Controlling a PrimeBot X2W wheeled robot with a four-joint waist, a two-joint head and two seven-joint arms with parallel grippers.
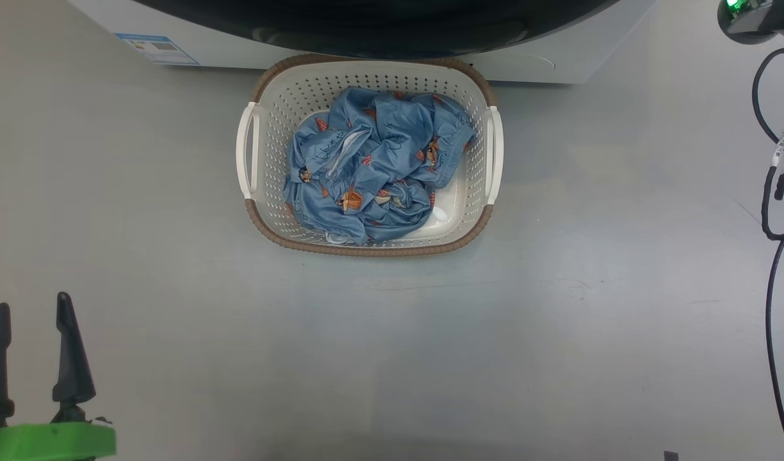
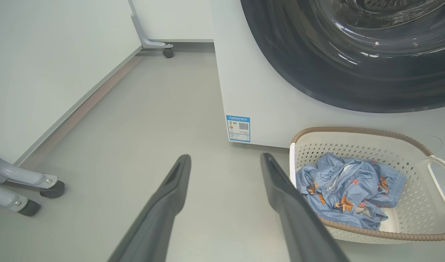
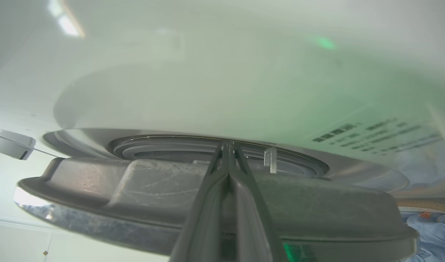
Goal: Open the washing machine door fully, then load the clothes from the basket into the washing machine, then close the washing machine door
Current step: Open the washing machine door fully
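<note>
- In the head view, the basket [image 1: 368,72] is standing on the grey floor [image 1: 392,352] at upper centre, its far rim just under the washing machine [image 1: 225,54].
- The clothes [image 1: 373,166] are lying crumpled inside it, filling the left and middle and leaving some bare bottom at the lower right.
- The washing machine door [image 1: 379,25] is showing as a dark band along the top edge, with a blue sticker [image 1: 156,48] at the upper left.
- The left gripper [image 1: 32,304] is hanging at the lower left with its fingers spread wide and holding nothing, well apart from the basket.
- Black cables [image 1: 773,192] are running down the right edge below a dark housing [image 1: 744,22] with a green light.
- In the left wrist view, the two fingers are rising wide apart over bare floor; the basket with the clothes is sitting at the lower right, the glossy door is filling the upper right, and castors [image 2: 52,189] on grey legs are standing at the lower left beside a white wall panel [image 2: 44,72].
- In the right wrist view, the right gripper [image 3: 228,145] is pressed shut, its tips reaching the seam between the door's grey edge and the white front; whether it is touching cannot be told.
- A clear tab [image 3: 270,160] is standing just right of the tips, and the clothes are peeking in at the lower right corner.
</note>
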